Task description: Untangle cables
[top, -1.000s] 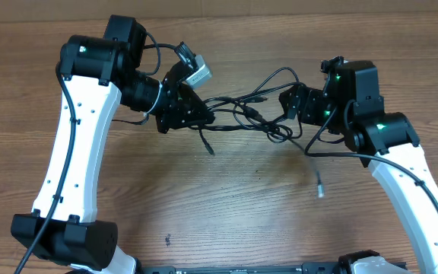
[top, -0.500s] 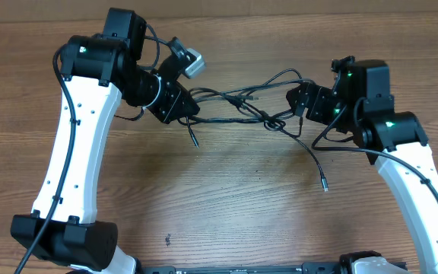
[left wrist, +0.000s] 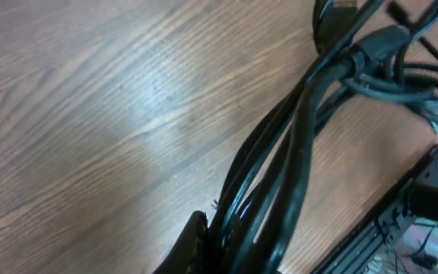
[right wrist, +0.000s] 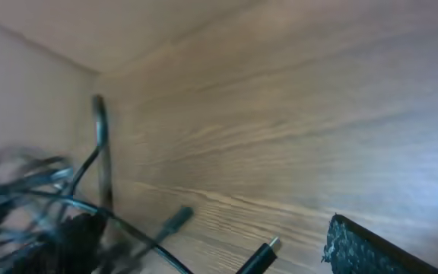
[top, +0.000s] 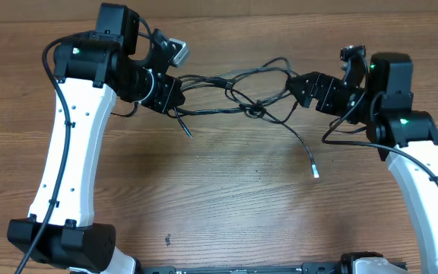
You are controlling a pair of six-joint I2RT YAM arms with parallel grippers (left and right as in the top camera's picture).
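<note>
The cables (top: 219, 78) are thin black cords strung across the far half of the table between my two grippers, with a small knot (top: 257, 111) near the middle. My left gripper (top: 173, 93) is shut on a bundle of the cords (left wrist: 303, 129), which run out from between its fingers (left wrist: 192, 240). One loose strand trails toward me and ends in a silvery plug (top: 315, 173). My right gripper (top: 300, 82) stands open with its pads (right wrist: 356, 243) far apart. Cords (right wrist: 101, 144) and a small plug end (right wrist: 261, 257) lie between and beside the pads, blurred.
The wooden table (top: 204, 198) spreads below the cords. Its far edge (top: 280, 14) runs close behind both grippers. Both white arms (top: 71, 167) reach up from bases at the near edge. A short loose cord end (top: 188, 133) hangs beside the left gripper.
Both grippers moved apart and toward the far edge, drawing the cords out longer and straighter. The knot shifted left and away. The right jaws stand a little wider.
</note>
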